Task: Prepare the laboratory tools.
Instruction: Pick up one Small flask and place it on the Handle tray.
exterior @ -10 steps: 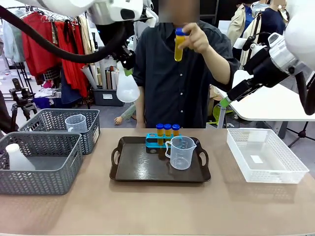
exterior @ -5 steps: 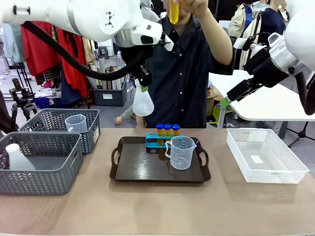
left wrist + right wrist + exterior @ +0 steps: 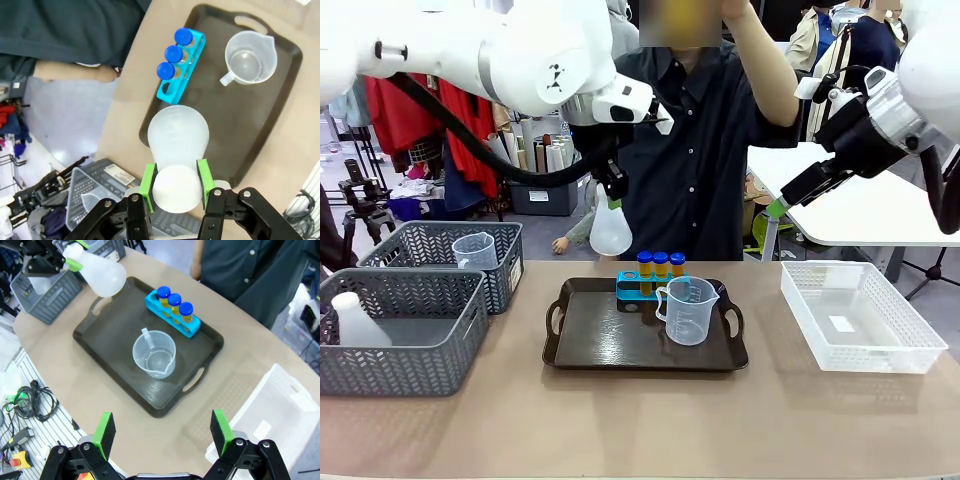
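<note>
My left gripper point(image 3: 612, 199) is shut on the neck of a translucent white conical flask point(image 3: 610, 232), which hangs in the air above the back left edge of the dark brown tray point(image 3: 600, 345). In the left wrist view the green pads point(image 3: 148, 181) clamp the flask point(image 3: 178, 135) on both sides. On the tray stands a blue tube rack point(image 3: 638, 286) with three blue-capped amber tubes point(image 3: 661, 262) and one empty hole point(image 3: 167, 91). A clear handled beaker point(image 3: 688, 310) stands in front of it. My right gripper point(image 3: 775, 209) hovers high at the right, open and with nothing in it point(image 3: 162, 432).
Two grey mesh baskets point(image 3: 405, 345) stand at the left, one with a white bottle point(image 3: 355, 320), the other with a clear cup point(image 3: 473, 250). A white basket point(image 3: 860, 340) sits at the right. A person stands behind the tray, one hand point(image 3: 738, 10) raised.
My left arm has carried the flask rightward and down toward the tray's back left. The person's hand lifted a yellow tube up to the top edge. The right arm has stayed still.
</note>
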Tool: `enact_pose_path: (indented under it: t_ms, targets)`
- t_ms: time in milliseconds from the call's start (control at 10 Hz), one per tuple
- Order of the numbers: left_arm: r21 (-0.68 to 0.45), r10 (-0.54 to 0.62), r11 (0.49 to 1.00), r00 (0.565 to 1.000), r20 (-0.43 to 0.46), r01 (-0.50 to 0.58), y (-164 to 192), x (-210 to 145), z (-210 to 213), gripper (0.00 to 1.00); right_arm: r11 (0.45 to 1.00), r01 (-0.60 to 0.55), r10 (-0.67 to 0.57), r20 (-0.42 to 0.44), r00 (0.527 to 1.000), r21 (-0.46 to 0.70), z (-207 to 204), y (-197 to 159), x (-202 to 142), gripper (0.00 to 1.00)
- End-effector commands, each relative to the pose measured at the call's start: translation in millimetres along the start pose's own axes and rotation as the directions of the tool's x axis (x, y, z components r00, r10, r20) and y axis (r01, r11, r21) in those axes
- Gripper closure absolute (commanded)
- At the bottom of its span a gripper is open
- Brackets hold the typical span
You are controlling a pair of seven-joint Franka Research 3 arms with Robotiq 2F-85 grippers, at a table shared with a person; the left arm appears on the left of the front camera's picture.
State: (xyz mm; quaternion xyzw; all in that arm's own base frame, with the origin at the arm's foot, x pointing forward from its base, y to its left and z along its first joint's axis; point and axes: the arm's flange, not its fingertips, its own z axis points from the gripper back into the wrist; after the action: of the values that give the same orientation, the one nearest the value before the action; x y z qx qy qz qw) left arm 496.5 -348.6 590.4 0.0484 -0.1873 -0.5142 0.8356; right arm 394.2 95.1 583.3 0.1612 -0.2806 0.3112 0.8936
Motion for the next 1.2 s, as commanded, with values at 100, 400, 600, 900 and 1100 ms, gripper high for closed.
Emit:
enact_pose_path:
  t_ms: [100, 400, 600, 900, 1100]
  targets:
    - [-0.052, -0.005, 0.999, 1.0, 0.014, 0.006, 0, -16, -17, 1.0, 1.0, 0.002, -0.002, 0.005, 1.0, 0.009, 1, 0, 0, 0.0]
    - [-0.11, 0.008, 0.994, 1.0, 0.003, -0.007, -4, -25, -37, 1.0, 1.0, 0.002, -0.002, 0.005, 1.0, 0.009, 1, 0, 0, 0.0]
    - [-0.155, 0.012, 0.988, 1.0, -0.019, -0.015, -11, -31, -51, 1.0, 1.0, 0.002, -0.002, 0.005, 1.0, 0.009, 1, 0, 0, 0.0]
    - [-0.18, 0.021, 0.983, 0.999, -0.04, -0.028, -14, -37, -63, 1.0, 1.0, 0.002, -0.002, 0.005, 1.0, 0.009, 1, 0, 0, 0.0]
    - [-0.179, 0.029, 0.983, 0.999, -0.036, -0.035, -13, -38, -62, 1.0, 1.0, 0.002, -0.002, 0.005, 1.0, 0.009, 1, 0, 0, 0.0]
